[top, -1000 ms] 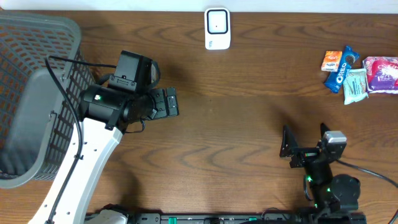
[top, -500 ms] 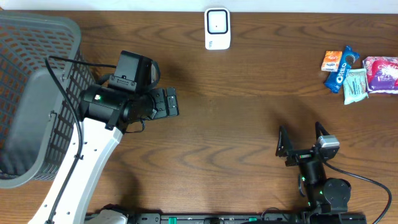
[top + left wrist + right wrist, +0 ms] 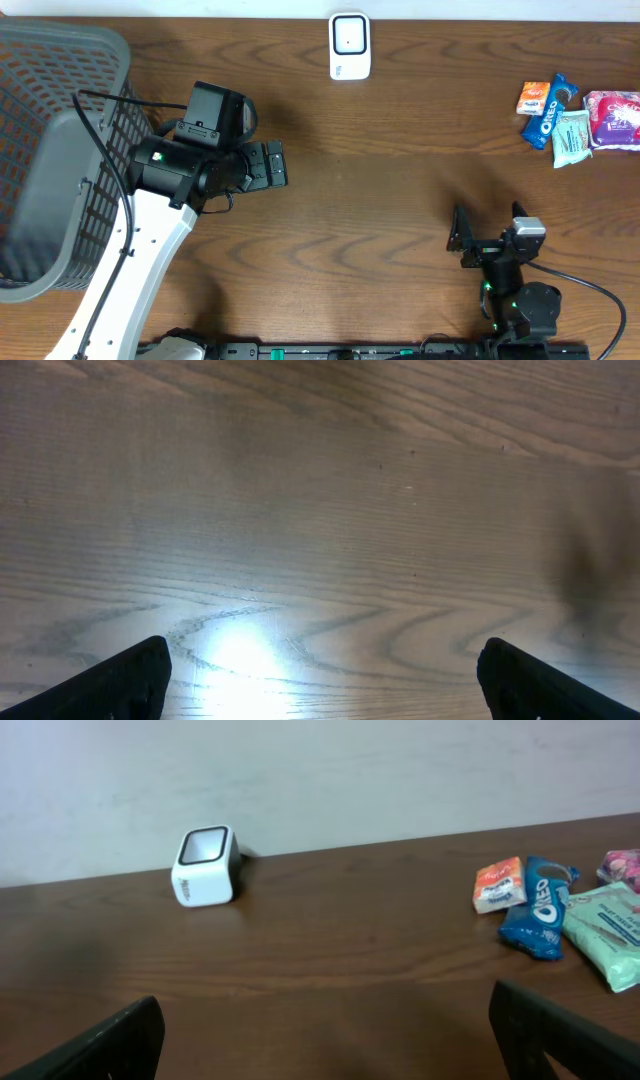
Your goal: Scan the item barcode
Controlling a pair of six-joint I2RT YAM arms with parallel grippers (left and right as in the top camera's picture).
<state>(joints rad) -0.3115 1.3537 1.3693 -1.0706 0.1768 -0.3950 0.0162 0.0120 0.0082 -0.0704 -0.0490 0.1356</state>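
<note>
1. The items to be scanned lay in a cluster at the far right edge of the table [image 3: 400, 190]: an orange packet [image 3: 533, 98], a blue Oreo packet [image 3: 553, 112], a pale green packet [image 3: 572, 137] and a pink packet [image 3: 612, 120].
2. The packets sat close together. The Oreo packet lay between the orange and the green ones and touched the green one, and the pink one was farthest right, cut off by the picture's edge.
3. No gripper touched any of them.
4. The white scanner [image 3: 349, 45] stood at the far edge of the table near its middle, well apart from the packets. In the right wrist view its dark window faced up and toward the camera.
5. The right gripper [image 3: 487, 224] hovered over the near right part of the table, well short of the packets, pointing toward the far edge.
6. Its jaws stood wide apart with nothing between them. In its own camera view the scanner and the packets showed beyond the two dark fingertips [image 3: 95, 1045].
7. The left gripper [image 3: 272, 165] was over the left-centre of the table, pointing mostly down.
8. Its jaws were also spread wide and held nothing. Its wrist camera showed only bare wood grain and a bright glare between the fingertips [image 3: 125, 678].
9. A grey mesh basket [image 3: 90, 50] filled the far left, just beside the left arm, with the arm's cable running in front of its wall.
</note>
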